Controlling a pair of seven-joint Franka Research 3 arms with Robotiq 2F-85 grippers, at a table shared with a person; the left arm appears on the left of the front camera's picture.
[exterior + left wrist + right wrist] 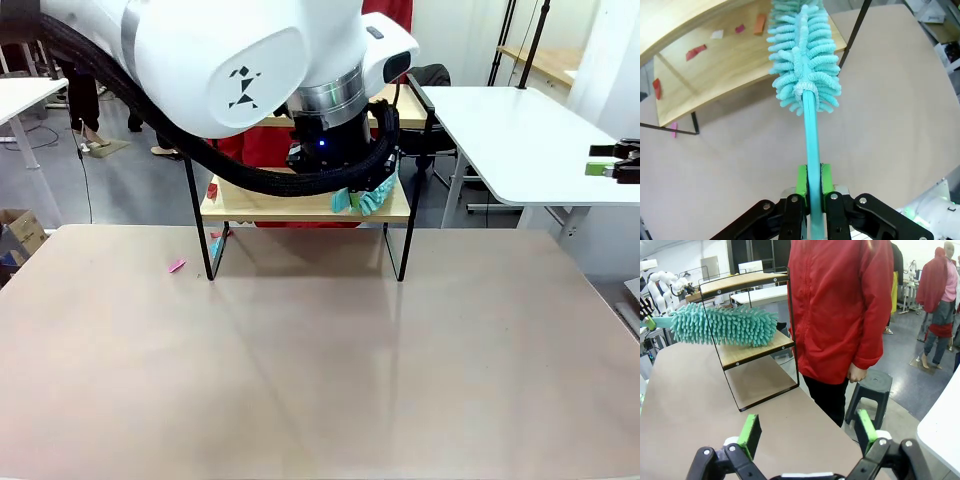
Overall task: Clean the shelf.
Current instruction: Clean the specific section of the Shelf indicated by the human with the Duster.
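The shelf [290,208], a 2-tier rack of light wooden boards on a thin black frame, is placed at the far side of the bench [320,360], with coloured scraps [696,51] strewn on its lower board. A teal duster [805,55] is clamped by its handle in the closed left pincer [811,180], its head over that board. The right pincer [807,427] is held wide open, with nothing in it.

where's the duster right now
In the front view the duster lies on the right end of the lower board of the shelf, its handle clamped in the left gripper.
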